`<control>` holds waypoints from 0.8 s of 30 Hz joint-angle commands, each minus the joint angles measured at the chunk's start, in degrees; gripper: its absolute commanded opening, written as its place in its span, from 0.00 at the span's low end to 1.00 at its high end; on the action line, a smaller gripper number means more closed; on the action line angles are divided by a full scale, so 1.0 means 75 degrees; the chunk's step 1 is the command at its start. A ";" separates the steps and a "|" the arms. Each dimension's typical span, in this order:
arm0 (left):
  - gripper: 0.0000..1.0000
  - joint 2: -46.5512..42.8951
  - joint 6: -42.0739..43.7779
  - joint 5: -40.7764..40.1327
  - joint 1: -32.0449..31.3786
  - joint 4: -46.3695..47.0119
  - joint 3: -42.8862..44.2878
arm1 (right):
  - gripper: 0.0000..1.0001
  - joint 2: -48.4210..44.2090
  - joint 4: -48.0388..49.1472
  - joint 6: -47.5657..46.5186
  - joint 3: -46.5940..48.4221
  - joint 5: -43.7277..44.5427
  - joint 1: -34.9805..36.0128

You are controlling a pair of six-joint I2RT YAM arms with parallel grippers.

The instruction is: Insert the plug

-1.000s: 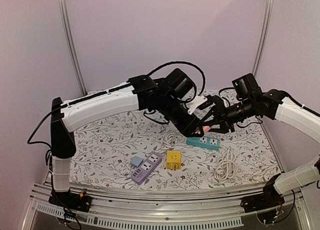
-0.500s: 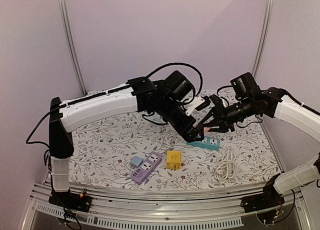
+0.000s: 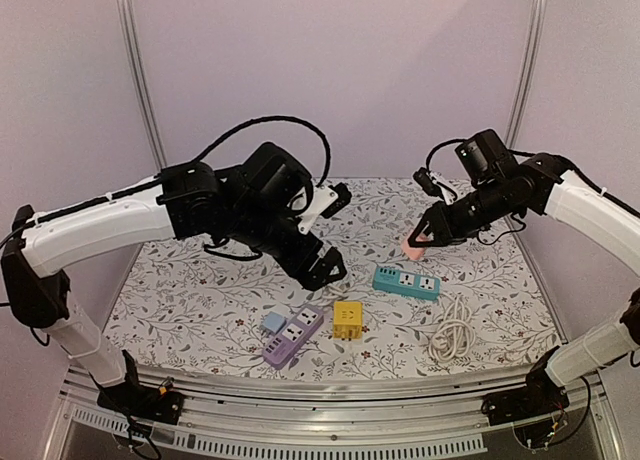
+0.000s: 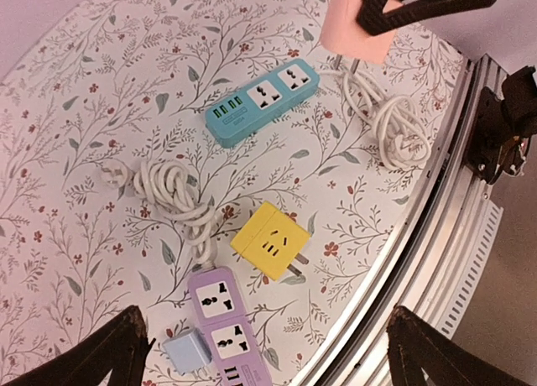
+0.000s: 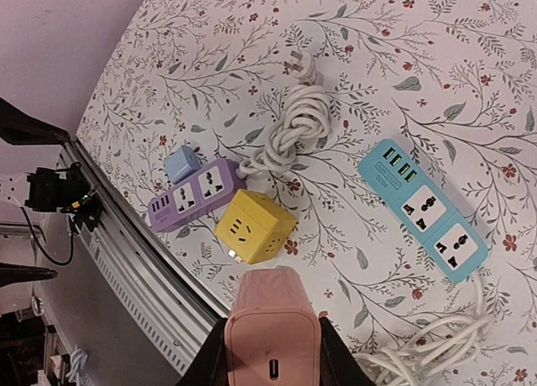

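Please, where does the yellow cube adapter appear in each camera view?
Top external: yellow cube adapter low centre, right of the purple strip.
Left wrist: the adapter just below centre.
Right wrist: the adapter just left of centre.
Shared landmark: teal power strip.

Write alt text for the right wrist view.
The right tool grips a pink plug adapter above a floral tablecloth. On it lie a teal power strip, a yellow cube adapter, a purple power strip beside a blue adapter, and a coiled white cord.
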 commanded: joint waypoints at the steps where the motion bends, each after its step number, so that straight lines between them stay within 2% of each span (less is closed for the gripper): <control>1: 1.00 -0.0629 -0.0610 -0.0537 -0.0116 0.0106 -0.0926 | 0.00 -0.0058 -0.0121 -0.2022 0.0120 0.0906 0.0033; 5: 0.99 -0.1043 -0.0963 -0.0670 -0.0113 0.0133 -0.1486 | 0.00 0.0157 -0.0113 -0.3274 0.0172 0.1231 0.0026; 12: 0.97 -0.1477 -0.1463 -0.0768 -0.0113 0.0031 -0.1940 | 0.00 0.0917 -0.0289 -0.4733 0.0193 0.1458 0.0027; 24: 0.96 -0.1942 -0.2006 -0.0930 -0.0107 -0.0270 -0.2361 | 0.00 0.2091 -0.0206 -0.6455 0.0128 0.1678 0.0028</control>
